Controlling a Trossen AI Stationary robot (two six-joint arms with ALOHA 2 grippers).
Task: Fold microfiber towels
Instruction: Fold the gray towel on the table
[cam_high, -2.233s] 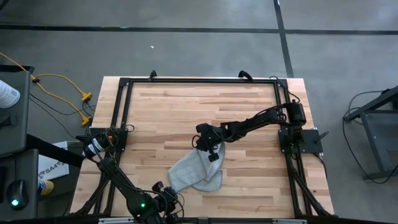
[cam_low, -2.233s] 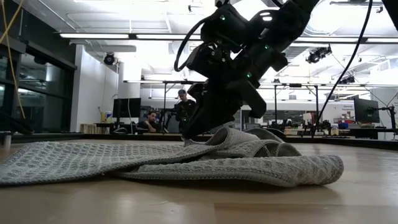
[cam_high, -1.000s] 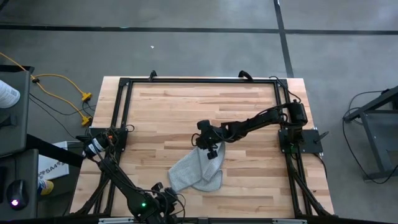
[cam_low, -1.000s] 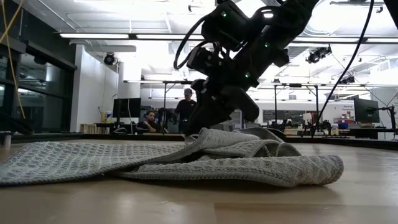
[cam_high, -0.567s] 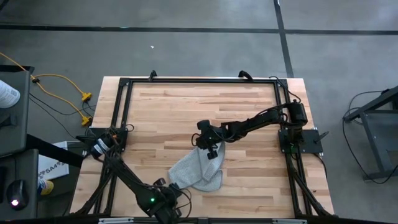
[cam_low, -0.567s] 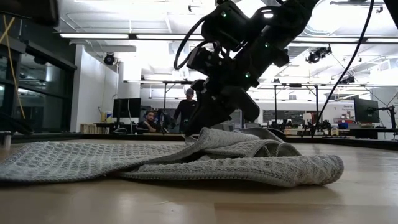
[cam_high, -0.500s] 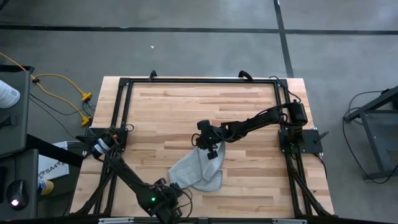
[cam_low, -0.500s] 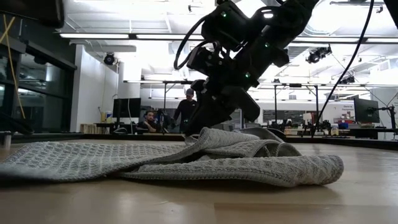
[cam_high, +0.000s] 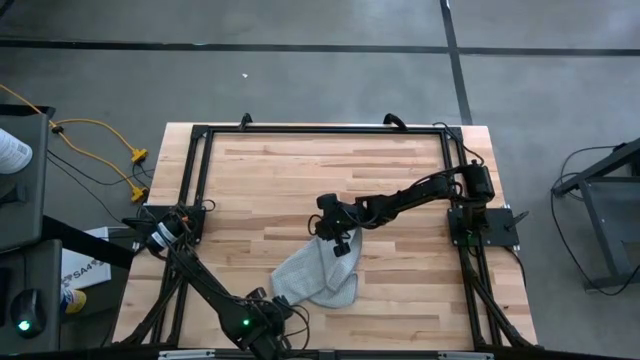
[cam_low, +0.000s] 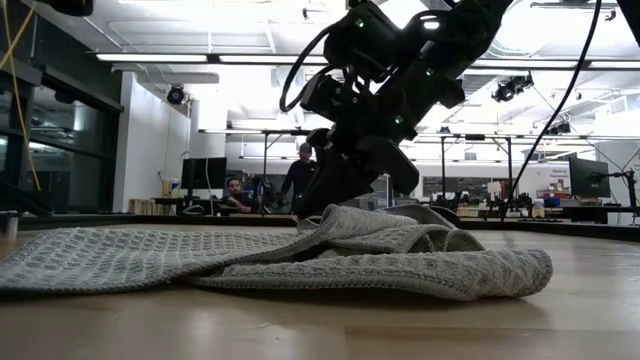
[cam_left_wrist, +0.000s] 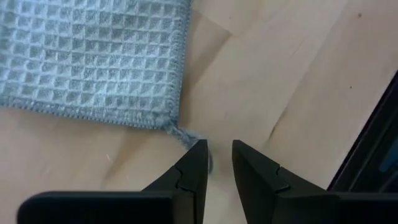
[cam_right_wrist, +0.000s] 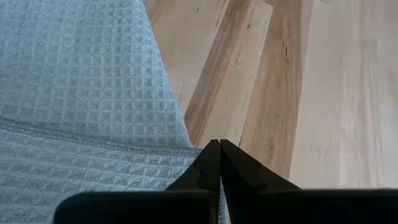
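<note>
The light grey microfiber towel (cam_high: 316, 280) lies rumpled and partly doubled over on the wooden table (cam_high: 300, 170), about midway across near the front. My right gripper (cam_high: 338, 248) is shut on its far right part. My left gripper (cam_high: 274, 318) is at the table's near edge, pointing steeply down. In the left wrist view, the left gripper (cam_left_wrist: 219, 149) is open by a narrow gap, just off the towel's near corner (cam_left_wrist: 176, 126). A loose thread from that corner reaches its fingertips. In the low view the towel (cam_low: 300, 262) lies flat at left and bunches in folds at right. My right gripper pinches the towel's edge (cam_right_wrist: 189, 148) between its two shut fingers, slanting down from the table's far right. Whether it holds one layer or several does not show. The cloth rises in a low ridge (cam_low: 335, 222) at the fingers. The remainder lies slack on the table.
A black frame (cam_high: 320, 130) runs around the tabletop, and the arm bases stand at its left and right sides. Bare wood lies on the far half of the table. Yellow cables (cam_high: 100, 140) lie on the floor at left. People sit far back in the room (cam_low: 240, 190).
My left gripper has come down a little toward the table, and has tipped somewhat. My right gripper and the towel have kept still.
</note>
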